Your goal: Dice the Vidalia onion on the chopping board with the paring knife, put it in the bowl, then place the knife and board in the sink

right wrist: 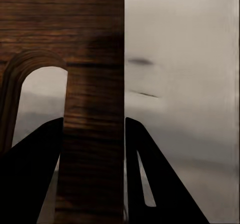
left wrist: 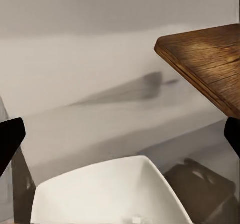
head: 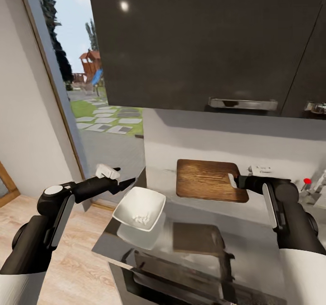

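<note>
A glossy dark cabinet [head: 194,42] with a chrome handle was seen filling the upper head view, above a grey wall. Below it ran the worktop [head: 253,241], a glossy grey steel-look surface with a thin metallic front edge, in which the things above it were mirrored. To its left, a light wood-plank floor [head: 86,259] and a glazed opening onto a garden were shown.

The board [head: 206,179], rectangular, dark brown, with plain grain and rounded corners, was held clear of the worktop near its back edge, level or nearly so. Its slot handle faced right and was clamped by the right gripper [head: 238,181]. In the right wrist view the bar of wood beside the slot [right wrist: 92,109] was seen gripped between the two black fingers [right wrist: 150,184], a detail too small to read from the head.

The bowl [head: 139,208], white, squarish and shallow, stood at the worktop's left front corner with pale diced bits inside. The left wrist view showed its smooth rim [left wrist: 100,184] and the board's corner [left wrist: 210,64] above.

The left gripper [head: 122,178], spread wide and empty, was held just left of the bowl.

A small item with a red top [head: 308,181] was visible near the right edge.
</note>
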You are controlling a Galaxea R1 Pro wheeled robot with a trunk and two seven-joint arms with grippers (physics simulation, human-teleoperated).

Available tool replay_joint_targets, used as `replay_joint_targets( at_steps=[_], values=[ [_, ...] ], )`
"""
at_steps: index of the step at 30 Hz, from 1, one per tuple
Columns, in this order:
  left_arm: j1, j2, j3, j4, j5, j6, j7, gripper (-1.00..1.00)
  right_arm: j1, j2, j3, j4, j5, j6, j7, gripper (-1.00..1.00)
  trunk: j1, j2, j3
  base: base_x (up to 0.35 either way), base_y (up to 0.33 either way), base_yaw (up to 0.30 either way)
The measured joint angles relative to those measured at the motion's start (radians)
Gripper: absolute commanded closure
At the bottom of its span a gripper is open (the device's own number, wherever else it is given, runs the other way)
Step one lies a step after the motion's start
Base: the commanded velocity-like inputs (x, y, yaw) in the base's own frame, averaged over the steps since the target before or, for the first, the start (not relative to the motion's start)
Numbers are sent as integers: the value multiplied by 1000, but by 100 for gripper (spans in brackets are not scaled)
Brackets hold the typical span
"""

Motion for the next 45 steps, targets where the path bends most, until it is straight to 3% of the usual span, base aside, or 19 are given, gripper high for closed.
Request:
replay_joint_targets(
  at_steps=[25, 45],
  values=[
    [0, 0, 0, 0, 0, 0, 0, -100, 0, 1, 0, 0, -8, -1, 1, 100, 0, 0, 16, -13, -3, -98],
    [0, 0, 1, 0, 0, 0, 0, -100, 0, 1, 0, 0, -9, 0, 1, 100, 0, 0, 38, -22, -36, -177]
  ],
)
